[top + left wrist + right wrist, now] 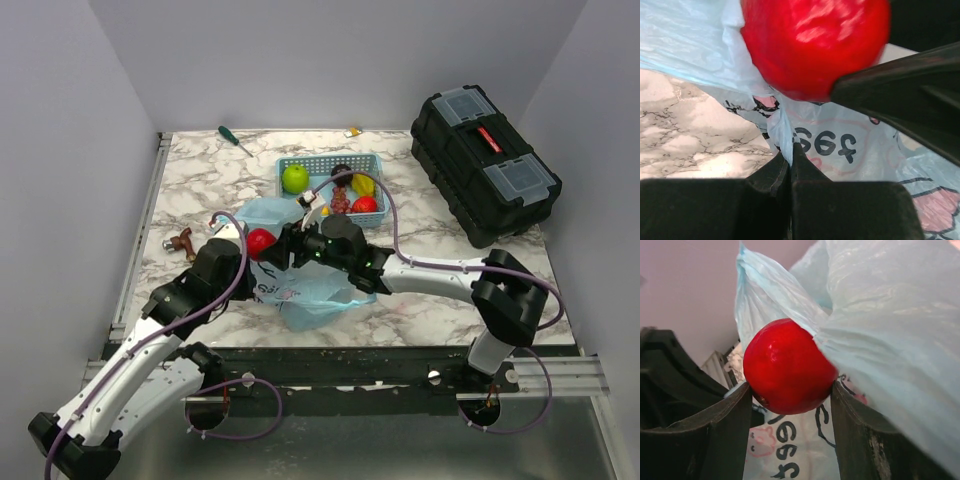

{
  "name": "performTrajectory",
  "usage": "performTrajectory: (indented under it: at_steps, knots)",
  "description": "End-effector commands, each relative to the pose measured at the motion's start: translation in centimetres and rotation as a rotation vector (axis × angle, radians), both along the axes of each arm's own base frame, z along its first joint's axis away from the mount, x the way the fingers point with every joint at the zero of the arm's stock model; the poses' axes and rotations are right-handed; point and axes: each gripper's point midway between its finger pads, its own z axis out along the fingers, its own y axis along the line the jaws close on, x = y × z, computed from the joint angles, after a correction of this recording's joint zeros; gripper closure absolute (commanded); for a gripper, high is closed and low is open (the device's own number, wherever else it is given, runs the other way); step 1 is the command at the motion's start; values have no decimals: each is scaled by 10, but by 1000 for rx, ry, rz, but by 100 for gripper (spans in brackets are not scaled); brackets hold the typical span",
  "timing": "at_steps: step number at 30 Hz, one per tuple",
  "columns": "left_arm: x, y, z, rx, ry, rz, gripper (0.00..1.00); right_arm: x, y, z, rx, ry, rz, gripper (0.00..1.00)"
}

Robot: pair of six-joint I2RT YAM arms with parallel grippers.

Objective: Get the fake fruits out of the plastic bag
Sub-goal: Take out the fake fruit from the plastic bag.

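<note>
The light-blue plastic bag [315,290] lies crumpled at the table's front middle, its cartoon print showing [840,145]. My left gripper [245,258] is shut on a fold of the bag [782,135], which is pinched between its fingertips. My right gripper [790,390] is shut on a glossy red fruit [261,242], one finger on each side of it [787,365], held just outside the bag's raised edge [880,330]. That red fruit [815,45] fills the top of the left wrist view. What else lies inside the bag is hidden.
A light-blue mesh basket [300,162] behind the bag holds a green apple [295,178], a yellow fruit [363,184], a red one [365,204], grapes [340,200] and a dark plum [342,172]. A black toolbox [485,165] stands back right, a green-handled screwdriver [235,139] back left.
</note>
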Motion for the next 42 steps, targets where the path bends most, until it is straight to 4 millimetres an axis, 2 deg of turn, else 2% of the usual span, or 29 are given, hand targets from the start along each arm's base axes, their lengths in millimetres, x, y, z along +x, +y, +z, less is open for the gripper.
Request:
performTrajectory:
  at_steps: [1, 11, 17, 21, 25, 27, 30, 34, 38, 42]
  knots:
    - [-1, -5, 1, -21, -9, -24, 100, -8, -1, 34, 47, -18, 34, 87]
    - [-3, -8, 5, -47, -32, -41, 100, -23, 13, 61, 272, 65, 98, 87]
    - [-6, -20, 0, -74, 33, -77, 100, -8, -10, 77, 510, 103, -50, 88]
    - [-7, -24, -7, -85, 79, -65, 100, -5, -29, 93, 679, 128, -66, 87]
    - [-11, -26, -10, -104, 106, -56, 100, -8, -21, 85, 665, 155, -19, 86]
    - [-16, -29, -10, -127, 128, -65, 100, -6, -24, 81, 682, 179, -26, 86]
    - [-19, -29, -16, -134, 156, -51, 100, -4, -30, 84, 750, 197, 2, 85]
    - [-20, -32, -30, -104, 201, -59, 100, 0, -28, 99, 800, 211, 36, 85]
    - [-22, -36, -42, -61, 246, -78, 100, 7, -22, 119, 763, 147, 29, 85]
    - [-19, -32, -48, -19, 248, -57, 100, 13, -32, 143, 793, 145, 10, 85]
